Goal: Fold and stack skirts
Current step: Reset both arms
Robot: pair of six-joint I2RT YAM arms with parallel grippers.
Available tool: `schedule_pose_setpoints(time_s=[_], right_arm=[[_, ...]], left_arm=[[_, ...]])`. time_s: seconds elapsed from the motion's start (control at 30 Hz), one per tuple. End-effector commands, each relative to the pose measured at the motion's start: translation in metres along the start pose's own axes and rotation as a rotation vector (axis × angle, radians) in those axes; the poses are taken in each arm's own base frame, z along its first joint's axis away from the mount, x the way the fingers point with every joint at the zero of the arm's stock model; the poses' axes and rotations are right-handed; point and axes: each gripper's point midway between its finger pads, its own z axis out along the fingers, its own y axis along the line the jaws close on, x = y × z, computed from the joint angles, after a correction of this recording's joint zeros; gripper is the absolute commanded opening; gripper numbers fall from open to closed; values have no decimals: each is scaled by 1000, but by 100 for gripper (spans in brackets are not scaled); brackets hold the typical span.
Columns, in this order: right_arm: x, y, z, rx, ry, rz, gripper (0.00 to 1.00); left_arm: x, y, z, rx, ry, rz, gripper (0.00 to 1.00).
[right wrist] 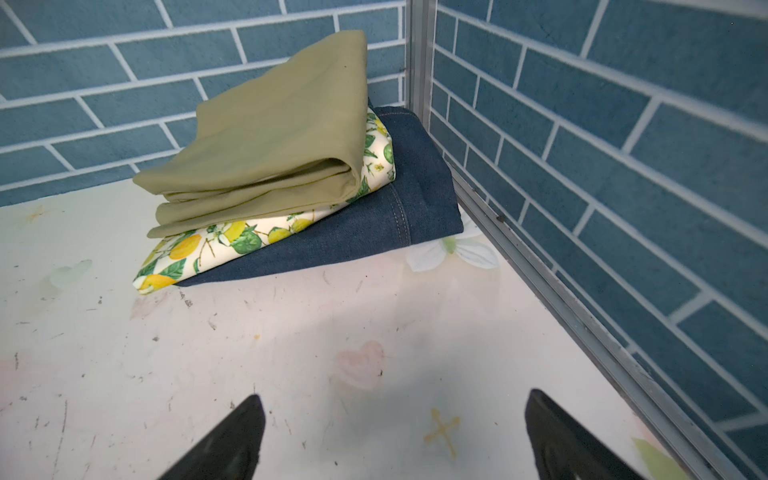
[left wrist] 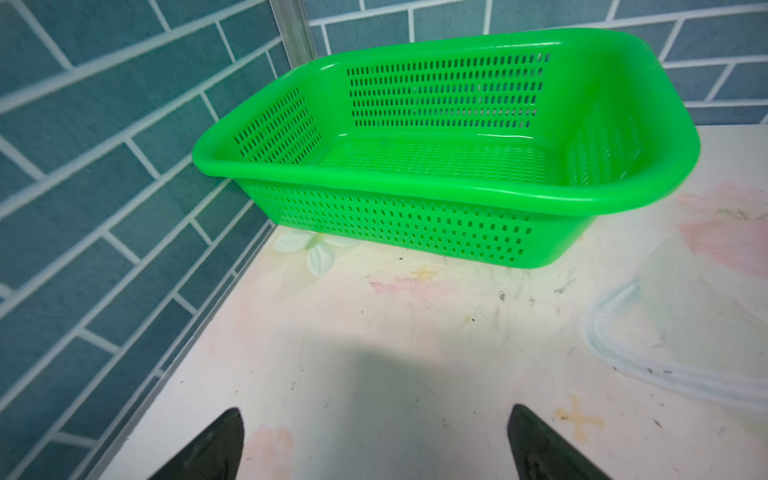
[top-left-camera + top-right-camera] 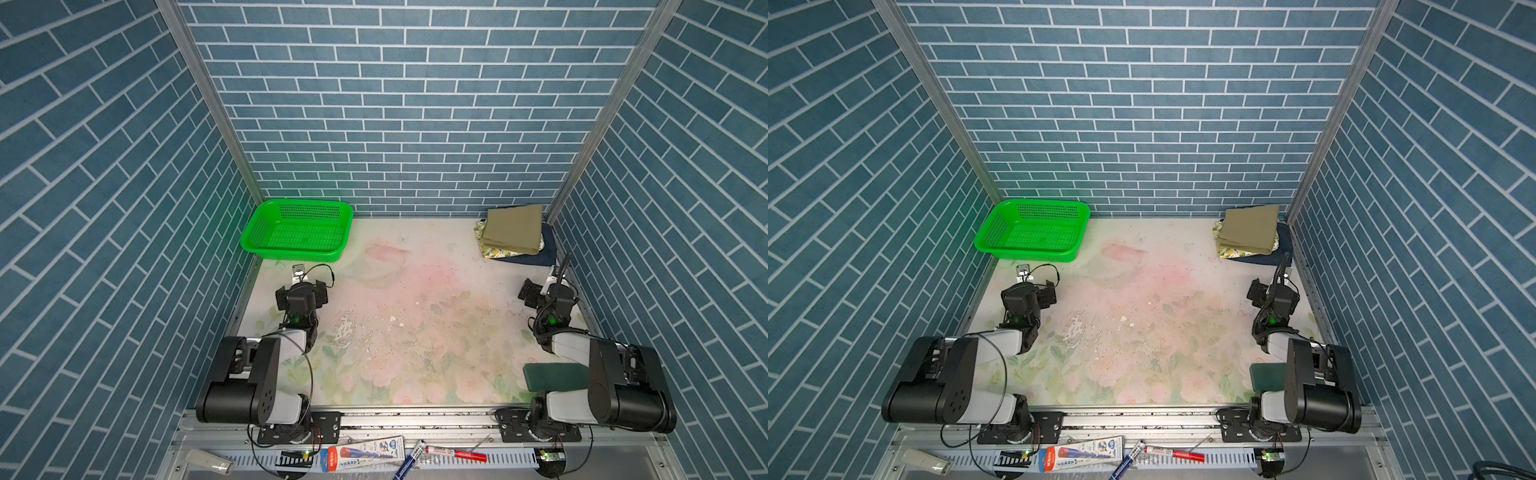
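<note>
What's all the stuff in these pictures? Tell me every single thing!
khaki skirt: one, olive-khaki, folded, top of the pile in the table's far right corner
lemon skirt: one, cream with yellow lemons and green leaves, folded, middle of the pile
denim skirt: one, dark blue, folded, bottom of the pile
basket: one, bright green, far left corner
table: one, pale with faded flowers
pad: one, dark green, near edge by the right arm
red marker: one, red and white, front rail
blue pen: one, blue and white, front rail
packet: one, white, red and blue, front rail
left gripper: one, black, open, facing the basket
right gripper: one, black, open, facing the pile
</note>
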Motion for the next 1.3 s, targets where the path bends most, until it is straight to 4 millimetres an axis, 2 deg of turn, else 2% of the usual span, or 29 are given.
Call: schedule_pose_setpoints(time_s=[0.0,0.23,0.4,0.6,0.67,0.7,0.73,0.77,0.8,0.83,1.27], right_arm=[[0,3,2,-22,-17,14,96],[-2,4,1,-32,-41,12,96],[1,0,-12,-16,-120,21,95],[4,25,-23,-51,-186,-102,99],[7,31,-17,-78,-152,-118,99],[16,38,-9,-110,-108,-143,99],[16,46,1,-123,-107,-172,99],[23,46,4,-113,-30,-180,99],[17,46,12,-129,-24,-156,99],[22,42,15,-115,12,-152,99],[18,40,17,-132,9,-124,99]], left_arm=[[-12,-11,3,53,-109,-5,100],[-10,-14,6,65,-75,7,100],[-11,-14,6,64,-82,7,100],[-11,-14,6,61,-79,8,100],[-11,-14,6,62,-80,8,99],[-11,-14,6,61,-80,9,100],[-11,-14,6,61,-80,8,99],[-11,-14,6,60,-80,9,100],[-11,-14,6,61,-77,9,100],[-11,-14,6,60,-78,9,100],[-11,-14,5,60,-81,10,100]])
